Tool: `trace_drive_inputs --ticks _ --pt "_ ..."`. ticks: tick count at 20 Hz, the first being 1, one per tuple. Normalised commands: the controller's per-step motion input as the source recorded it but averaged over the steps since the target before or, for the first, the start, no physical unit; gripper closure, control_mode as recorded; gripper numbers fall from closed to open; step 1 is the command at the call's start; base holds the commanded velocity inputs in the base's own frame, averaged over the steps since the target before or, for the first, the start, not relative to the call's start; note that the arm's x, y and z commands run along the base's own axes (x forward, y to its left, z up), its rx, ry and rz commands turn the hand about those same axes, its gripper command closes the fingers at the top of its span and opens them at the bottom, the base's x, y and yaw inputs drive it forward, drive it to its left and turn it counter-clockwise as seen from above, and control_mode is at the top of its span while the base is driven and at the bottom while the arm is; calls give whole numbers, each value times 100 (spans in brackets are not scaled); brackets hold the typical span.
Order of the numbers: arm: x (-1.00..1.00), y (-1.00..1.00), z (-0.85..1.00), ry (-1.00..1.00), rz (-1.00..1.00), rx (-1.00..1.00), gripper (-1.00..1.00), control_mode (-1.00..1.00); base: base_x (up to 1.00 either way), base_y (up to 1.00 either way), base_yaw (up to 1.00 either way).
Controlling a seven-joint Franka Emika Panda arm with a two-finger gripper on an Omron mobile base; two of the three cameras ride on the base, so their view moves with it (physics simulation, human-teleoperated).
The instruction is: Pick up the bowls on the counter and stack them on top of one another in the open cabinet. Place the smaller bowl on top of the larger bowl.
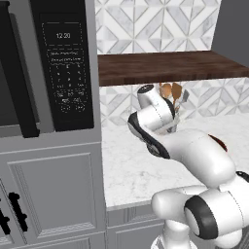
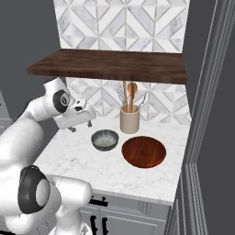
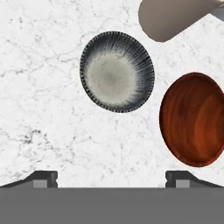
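The smaller bowl (image 3: 117, 71) is round and dark grey, ribbed along its rim, with a pale speckled inside; it sits upright on the worktop (image 2: 82, 160). Just beside it, not touching, lies the larger bowl (image 3: 194, 119), wide, shallow and reddish-brown with a wood-like grain. Behind the two stands a plain beige utensil cup (image 2: 130, 119) holding wooden spoons and a whisk. The worktop is white marble with fine grey veins, over grey panelled fronts. Above it, the open cabinet (image 2: 110, 65) is a dark brown wooden board set against diamond-patterned white and grey tile. The end effector (image 2: 79, 126) hangs over the worktop left of the smaller bowl, its two dark fingertips (image 3: 45, 178) spread wide apart and holding nothing. A black microwave panel (image 1: 65, 68) fills the wall to the left.
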Motion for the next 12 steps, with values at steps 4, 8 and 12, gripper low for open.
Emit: trace_drive_inputs --ticks 4,8,12 --pt "32 -1 -60 0 0 -1 -100 -100 0 0 0" --pt "38 0 -57 3 1 0 -100 -100 0 0 0" --pt "33 0 -35 5 1 0 -100 -100 0 0 0"
